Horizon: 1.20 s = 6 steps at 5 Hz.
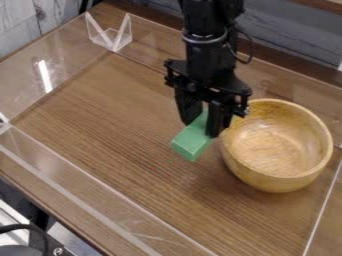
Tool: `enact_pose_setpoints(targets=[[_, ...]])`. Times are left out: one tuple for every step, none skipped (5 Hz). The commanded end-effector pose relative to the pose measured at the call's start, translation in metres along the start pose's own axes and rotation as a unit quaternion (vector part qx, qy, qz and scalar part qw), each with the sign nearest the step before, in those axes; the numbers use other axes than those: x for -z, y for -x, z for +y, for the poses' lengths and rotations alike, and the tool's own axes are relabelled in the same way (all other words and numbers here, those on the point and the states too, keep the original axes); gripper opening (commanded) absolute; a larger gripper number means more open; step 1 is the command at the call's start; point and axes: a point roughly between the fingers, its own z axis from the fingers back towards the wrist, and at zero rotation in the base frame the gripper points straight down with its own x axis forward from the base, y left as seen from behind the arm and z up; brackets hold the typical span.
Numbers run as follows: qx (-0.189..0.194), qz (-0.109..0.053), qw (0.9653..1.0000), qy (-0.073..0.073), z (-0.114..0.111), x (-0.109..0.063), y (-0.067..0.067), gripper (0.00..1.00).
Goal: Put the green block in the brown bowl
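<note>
the wooden table (94,110) is walled in by clear plastic panels (54,60), likely to keep loose things from sliding off. on its right side sits the brown bowl (278,146), wide, empty and mouth up, so it can take a drop from above. the black arm (214,40) comes straight down just left of the bowl, which keeps the fingers vertical and leaves room to clear the thick rim. the gripper (206,118) is closed on the upper end of the green block (194,143), its fingers pinching the narrow sides so the bar hangs tilted below them, lower end just over the table, close beside the bowl's left rim but not yet over it. my guess is it needs more height before crossing the rim.
</note>
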Motion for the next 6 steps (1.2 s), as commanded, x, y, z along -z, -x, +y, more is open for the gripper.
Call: enact_pose_setpoints(targets=[[0.004, -0.047, 0.9989, -0.002, -0.006, -0.021, -0.013, 0.0], [0.006, -0.053, 0.9986, -0.001, -0.01, -0.022, -0.016, 0.0], [0.008, -0.059, 0.9982, -0.001, -0.013, -0.023, -0.02, 0.0], [0.01, -0.065, 0.9978, 0.0, -0.016, -0.024, -0.022, 0.0], [0.013, -0.071, 0.9974, 0.0, -0.019, -0.025, -0.025, 0.0], [0.018, -0.08, 0.9967, 0.0, -0.025, -0.028, -0.03, 0.0]])
